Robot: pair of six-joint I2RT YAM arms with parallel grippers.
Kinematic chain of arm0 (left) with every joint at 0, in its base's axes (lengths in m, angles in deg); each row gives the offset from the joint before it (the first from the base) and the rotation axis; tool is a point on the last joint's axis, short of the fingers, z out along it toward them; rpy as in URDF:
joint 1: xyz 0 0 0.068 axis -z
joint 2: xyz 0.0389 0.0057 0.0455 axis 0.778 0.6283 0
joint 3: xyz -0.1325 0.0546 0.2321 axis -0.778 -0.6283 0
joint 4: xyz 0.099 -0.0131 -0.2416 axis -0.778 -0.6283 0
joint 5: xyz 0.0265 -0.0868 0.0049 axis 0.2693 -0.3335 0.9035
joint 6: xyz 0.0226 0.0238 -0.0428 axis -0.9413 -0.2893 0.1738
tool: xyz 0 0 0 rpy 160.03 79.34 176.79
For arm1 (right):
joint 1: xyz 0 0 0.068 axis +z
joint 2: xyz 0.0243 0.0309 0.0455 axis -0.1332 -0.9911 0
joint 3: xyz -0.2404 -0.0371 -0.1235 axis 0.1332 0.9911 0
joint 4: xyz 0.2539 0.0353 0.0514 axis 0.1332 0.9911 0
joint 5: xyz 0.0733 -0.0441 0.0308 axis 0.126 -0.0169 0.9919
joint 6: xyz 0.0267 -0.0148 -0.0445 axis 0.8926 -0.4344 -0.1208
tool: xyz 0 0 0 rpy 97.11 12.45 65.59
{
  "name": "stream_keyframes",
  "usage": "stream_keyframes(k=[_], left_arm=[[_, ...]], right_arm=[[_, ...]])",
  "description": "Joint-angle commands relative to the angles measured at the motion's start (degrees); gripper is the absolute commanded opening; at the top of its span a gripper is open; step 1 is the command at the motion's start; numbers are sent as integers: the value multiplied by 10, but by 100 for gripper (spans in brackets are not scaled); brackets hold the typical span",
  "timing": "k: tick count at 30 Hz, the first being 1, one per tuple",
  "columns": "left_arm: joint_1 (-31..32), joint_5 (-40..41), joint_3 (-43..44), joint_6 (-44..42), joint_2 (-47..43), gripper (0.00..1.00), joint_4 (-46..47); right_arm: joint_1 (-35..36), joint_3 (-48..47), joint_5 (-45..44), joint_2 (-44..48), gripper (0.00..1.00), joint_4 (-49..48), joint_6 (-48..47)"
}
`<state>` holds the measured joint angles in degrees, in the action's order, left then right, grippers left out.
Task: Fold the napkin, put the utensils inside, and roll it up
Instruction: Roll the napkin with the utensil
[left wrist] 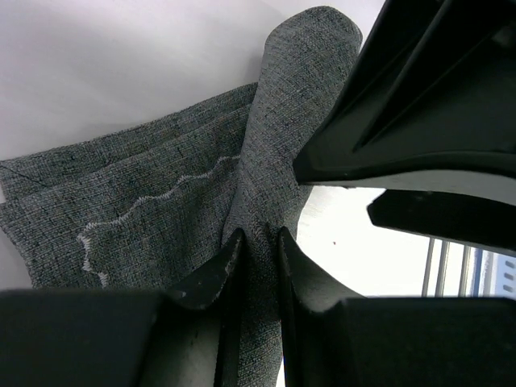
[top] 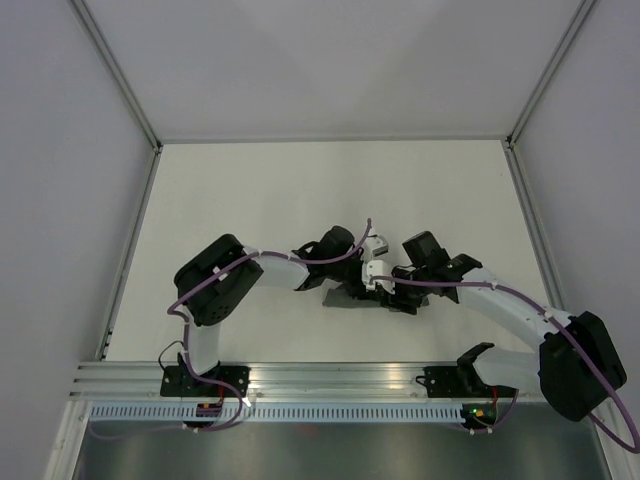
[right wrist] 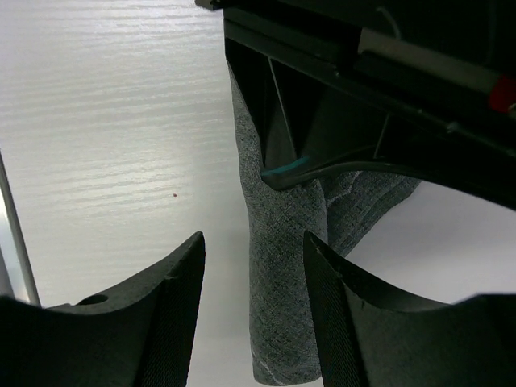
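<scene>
Rolling stage, I'd say: left gripper pinches the rolled grey napkin mid table, right gripper partly open just beside it, so next probably means a careful tuck without unravelling.

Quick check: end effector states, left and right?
Left end effector: closed, pinching the rolled napkin.
Right end effector: open, holding nothing.
</scene>
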<state>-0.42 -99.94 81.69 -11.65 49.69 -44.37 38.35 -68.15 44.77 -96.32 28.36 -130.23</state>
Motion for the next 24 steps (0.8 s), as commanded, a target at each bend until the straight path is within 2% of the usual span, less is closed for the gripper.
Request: stream_keyframes(k=[1, 11, 15, 17, 24], left_arm=[[-7, 5, -26, 20, 49, 2, -129], [-16, -23, -9, 25, 74, 2, -144], [-20, -30, -7, 30, 81, 5, -147], [-23, -31, -7, 33, 82, 8, -146], [-34, -44, -11, 46, 79, 20, -131]], right_arm=[[6, 18, -33, -5, 58, -56, 9], [8, 74, -71, -10, 57, -138, 6], [7, 80, -79, -28, 46, -147, 4], [7, 83, -81, -35, 44, -151, 5], [7, 86, -81, -45, 20, -152, 7]])
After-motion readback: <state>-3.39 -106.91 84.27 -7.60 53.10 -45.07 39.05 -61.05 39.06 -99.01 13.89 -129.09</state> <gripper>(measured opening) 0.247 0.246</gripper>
